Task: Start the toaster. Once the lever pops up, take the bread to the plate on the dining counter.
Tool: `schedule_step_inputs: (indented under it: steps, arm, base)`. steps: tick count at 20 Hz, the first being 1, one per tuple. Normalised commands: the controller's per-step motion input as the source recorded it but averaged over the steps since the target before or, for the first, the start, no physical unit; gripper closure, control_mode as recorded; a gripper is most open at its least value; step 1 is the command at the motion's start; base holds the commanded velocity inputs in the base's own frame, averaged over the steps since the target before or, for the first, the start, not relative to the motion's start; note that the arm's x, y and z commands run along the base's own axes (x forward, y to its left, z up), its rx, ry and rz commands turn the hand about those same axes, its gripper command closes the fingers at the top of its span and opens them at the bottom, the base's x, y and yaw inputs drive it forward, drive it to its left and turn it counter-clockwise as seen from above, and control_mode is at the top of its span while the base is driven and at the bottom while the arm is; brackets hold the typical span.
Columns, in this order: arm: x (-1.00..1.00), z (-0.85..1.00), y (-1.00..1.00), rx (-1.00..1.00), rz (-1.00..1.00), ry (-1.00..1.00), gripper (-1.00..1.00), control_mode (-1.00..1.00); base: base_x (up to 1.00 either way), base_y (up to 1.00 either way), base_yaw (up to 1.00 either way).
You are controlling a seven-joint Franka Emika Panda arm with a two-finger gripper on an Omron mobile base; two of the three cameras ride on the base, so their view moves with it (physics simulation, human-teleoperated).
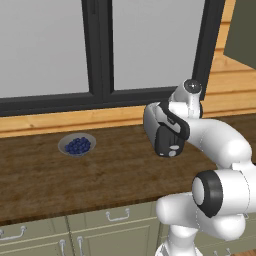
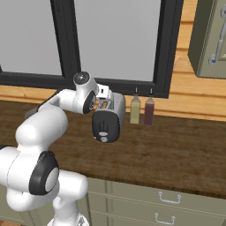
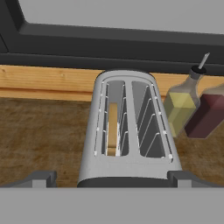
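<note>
The toaster (image 3: pixel 129 131) lies directly ahead of the claw (image 3: pixel 112 178), between its two finger tips, which stand wide apart and hold nothing. The bread (image 3: pixel 112 129) stands sunk in the slot on the left of the claw's middle. The right base view shows the lever (image 2: pixel 103 127) on the black end face; the left base view shows a bowl of blueberries (image 1: pixel 77 145) well apart to the left
</note>
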Motion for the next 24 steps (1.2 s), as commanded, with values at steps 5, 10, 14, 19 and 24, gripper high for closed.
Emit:
schedule_step_inputs:
  steps: [5, 10, 14, 19, 24]
  arm:
    - [0.0, 0.0, 0.0, 0.0, 0.0, 0.0, -1.0, -1.0]
    - [0.0, 0.0, 0.0, 0.0, 0.0, 0.0, -1.0, -1.0]
    - [0.0, 0.0, 0.0, 0.0, 0.0, 0.0, -1.0, -1.0]
    - [0.0, 0.0, 0.0, 0.0, 0.0, 0.0, -1.0, -1.0]
    - [0.0, 0.0, 0.0, 0.0, 0.0, 0.0, -1.0, -1.0]
  base:
    - [0.0, 0.0, 0.0]
    - [0.0, 0.0, 0.0]
    - [0.0, 0.0, 0.0]
    - [0.0, 0.0, 0.0]
    - [0.0, 0.0, 0.0]
